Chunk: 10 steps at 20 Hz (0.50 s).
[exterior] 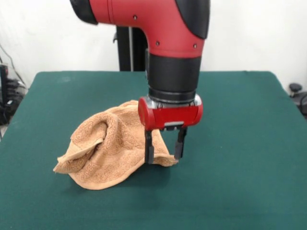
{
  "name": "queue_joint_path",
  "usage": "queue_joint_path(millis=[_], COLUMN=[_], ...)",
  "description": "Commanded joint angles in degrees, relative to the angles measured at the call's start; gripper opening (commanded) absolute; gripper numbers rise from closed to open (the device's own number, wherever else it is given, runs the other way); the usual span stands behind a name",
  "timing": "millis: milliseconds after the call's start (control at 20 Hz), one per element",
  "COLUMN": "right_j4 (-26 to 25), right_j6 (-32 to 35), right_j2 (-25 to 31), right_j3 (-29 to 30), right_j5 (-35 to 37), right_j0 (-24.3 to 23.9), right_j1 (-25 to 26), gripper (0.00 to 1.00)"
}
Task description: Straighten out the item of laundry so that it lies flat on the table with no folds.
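Here, crumpled towel (108, 148) on green table (240, 191) (white wall behind).

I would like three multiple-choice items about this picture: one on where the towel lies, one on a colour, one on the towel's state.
1. Where does the towel lie against the tool?
A. mostly to the picture's left of it, reaching under it
B. far to the picture's right
C. off the table

2. What colour is the table top?
A. white
B. dark green
C. red

3. How does the towel lie?
A. flat, no folds
B. rolled into a neat tube
C. crumpled, with raised folds

Answers: 1 A, its bulk spreads left from the fingers. 2 B, green shows all round the towel. 3 C, folds stand up in a heap.
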Motion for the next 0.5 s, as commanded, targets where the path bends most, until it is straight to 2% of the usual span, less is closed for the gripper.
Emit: queue_joint_path(millis=[50,500], right_j4=[-1.45,-2.08], right_j6=[1.07,1.81], right_j2=[4.48,5.46], right_j3=[7.17,6.56], right_j5=[8.47,5.74], right_j0=[1.21,0.85], right_j1=[-2.05,-0.26], gripper=[1.0,1.0])
